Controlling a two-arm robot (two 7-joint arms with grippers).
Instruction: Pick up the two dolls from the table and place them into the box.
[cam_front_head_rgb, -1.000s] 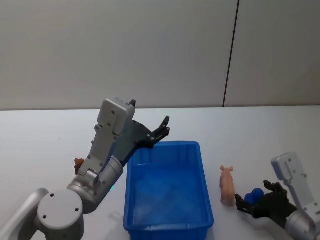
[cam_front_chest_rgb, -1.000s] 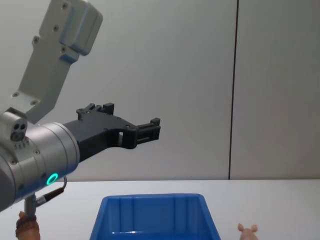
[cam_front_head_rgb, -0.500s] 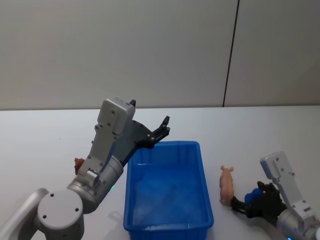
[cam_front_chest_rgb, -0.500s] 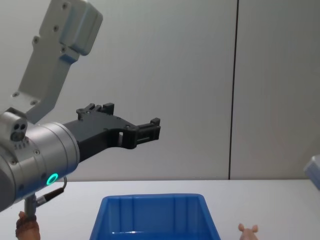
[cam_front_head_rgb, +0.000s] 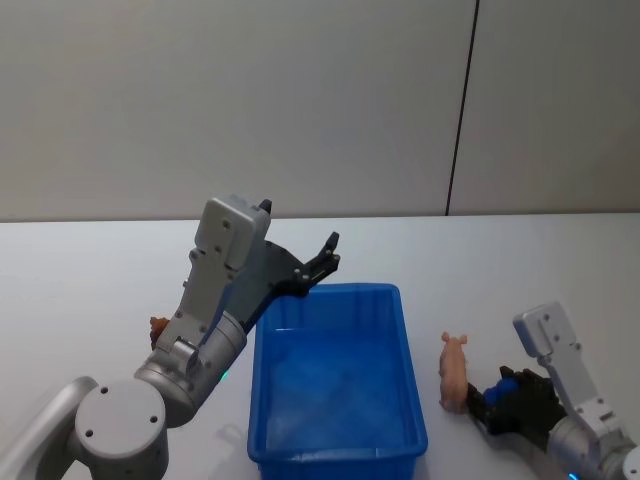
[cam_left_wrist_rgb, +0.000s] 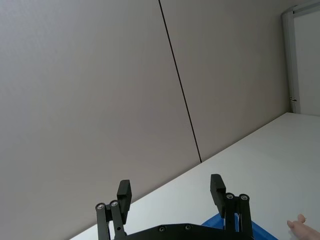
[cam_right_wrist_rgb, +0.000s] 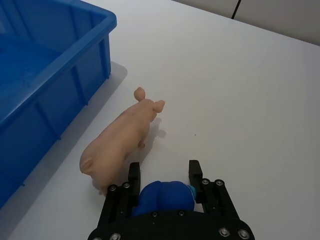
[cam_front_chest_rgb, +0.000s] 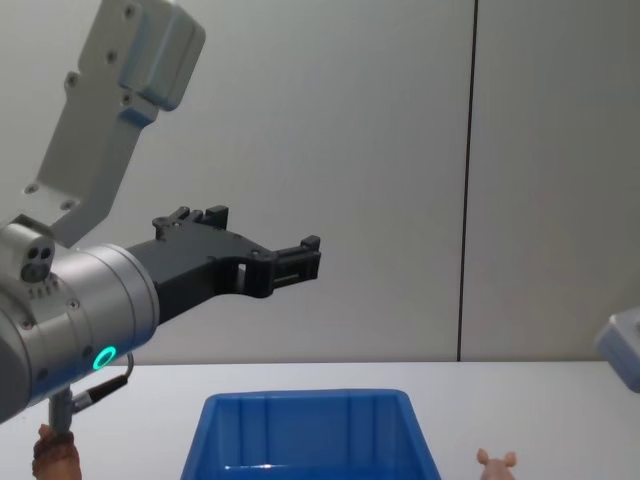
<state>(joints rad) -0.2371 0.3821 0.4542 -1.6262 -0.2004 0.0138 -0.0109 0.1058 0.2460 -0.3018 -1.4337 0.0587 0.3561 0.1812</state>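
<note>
The right claw (cam_front_head_rgb: 478, 408) has slid slightly left and still sits just beside the pink doll (cam_front_head_rgb: 454, 371). Its fingers are spread, with a blue lump I cannot identify lodged between them. The doll lies on the desk (cam_front_head_rgb: 80, 280) left of that claw, its long axis running up-frame along the box's (cam_front_head_rgb: 330, 289) right wall, rump end nearest. The left claw (cam_front_head_rgb: 325, 258), wide and empty, hangs over the box's upper left corner. The brown doll (cam_front_head_rgb: 158, 326) sits at middle left.
</note>
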